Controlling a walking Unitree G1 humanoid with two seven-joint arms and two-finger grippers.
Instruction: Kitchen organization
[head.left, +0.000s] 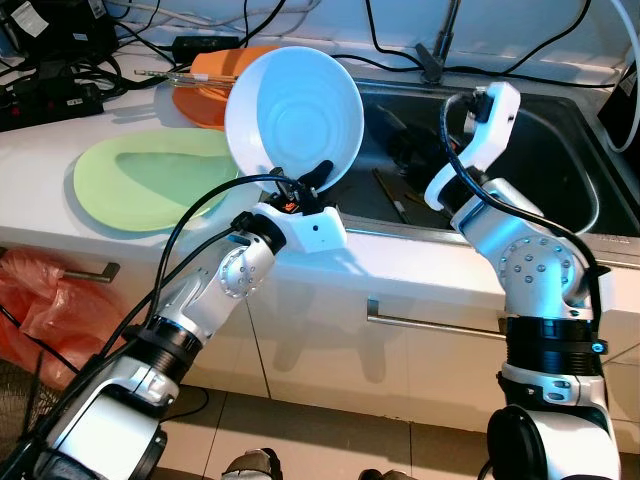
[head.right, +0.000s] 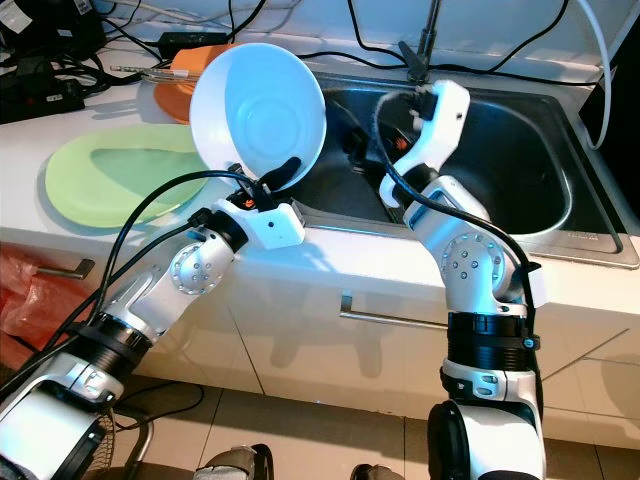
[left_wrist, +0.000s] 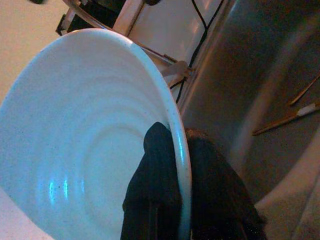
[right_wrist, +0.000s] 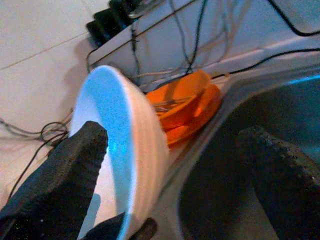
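A white bowl (head.left: 293, 118) was held up on edge above the counter's front lip, at the left rim of the sink (head.left: 560, 150), its ribbed inside facing the head camera. The left gripper (head.left: 312, 180) clamped the bowl's lower rim, one black finger (left_wrist: 152, 185) pressed inside the bowl and the other behind it. The left arm rose from the lower left, bent at the elbow, black cables trailing along it.

The right gripper (right_wrist: 175, 190) was held level above the steel sink, its two fingers spread wide apart and holding nothing; from its wrist camera the tilted bowl sat between it and the wall. Wooden chopsticks (left_wrist: 287, 119) lay on the sink floor.

Behind the bowl, orange dishes (head.left: 215, 85) were stacked on the white counter (head.left: 60, 150) with utensils resting across them. A pale green plate (head.left: 150, 180) lay flat on the counter to the left, just beside the bowl. Black cables and a power strip (head.left: 50, 100) ran along the back wall. Below the counter, cabinet fronts with metal handles (head.left: 430, 322) showed, and a red plastic bag (head.left: 40, 295) sat at the lower left.
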